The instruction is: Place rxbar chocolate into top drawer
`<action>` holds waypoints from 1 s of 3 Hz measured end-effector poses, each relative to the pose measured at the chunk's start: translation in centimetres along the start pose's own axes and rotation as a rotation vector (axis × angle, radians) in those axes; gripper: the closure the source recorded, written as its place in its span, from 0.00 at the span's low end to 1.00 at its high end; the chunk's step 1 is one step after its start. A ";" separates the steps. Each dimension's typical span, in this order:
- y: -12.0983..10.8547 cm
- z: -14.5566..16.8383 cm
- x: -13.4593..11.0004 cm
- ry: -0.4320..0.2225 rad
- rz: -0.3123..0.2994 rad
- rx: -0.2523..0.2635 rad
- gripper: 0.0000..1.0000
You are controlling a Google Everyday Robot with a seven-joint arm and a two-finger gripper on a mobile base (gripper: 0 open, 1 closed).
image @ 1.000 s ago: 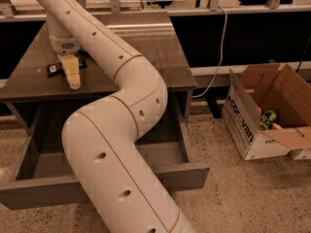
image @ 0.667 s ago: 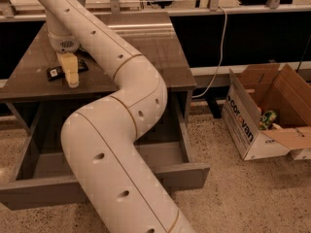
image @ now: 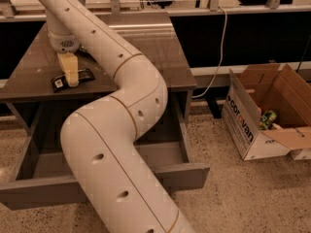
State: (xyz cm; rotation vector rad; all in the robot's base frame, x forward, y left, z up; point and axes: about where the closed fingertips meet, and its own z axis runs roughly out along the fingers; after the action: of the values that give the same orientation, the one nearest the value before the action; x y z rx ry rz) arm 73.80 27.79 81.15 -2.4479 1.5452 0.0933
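Note:
The rxbar chocolate [image: 59,83], a flat black wrapper with white label marks, lies on the brown tabletop [image: 150,47] near its front left edge. My gripper [image: 72,83] points straight down from the white arm and its tip rests on the middle of the bar. The top drawer [image: 34,191] is pulled open under the table, directly below and in front of the bar. Its grey inside shows at the left, while my thick white arm [image: 116,144] crosses over the middle of it and hides that part.
A white-sided cardboard box [image: 243,125] stands open on the speckled floor at the right, with a crushed green can [image: 266,118] inside. A white cable [image: 221,52] hangs down behind the table's right side. A dark wall and rail run along the back.

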 end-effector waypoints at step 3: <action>0.1 -0.5 0.1 0.001 0.002 0.000 0.82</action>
State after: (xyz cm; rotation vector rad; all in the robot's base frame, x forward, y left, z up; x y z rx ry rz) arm 73.69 27.59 81.57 -2.4469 1.5478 0.0916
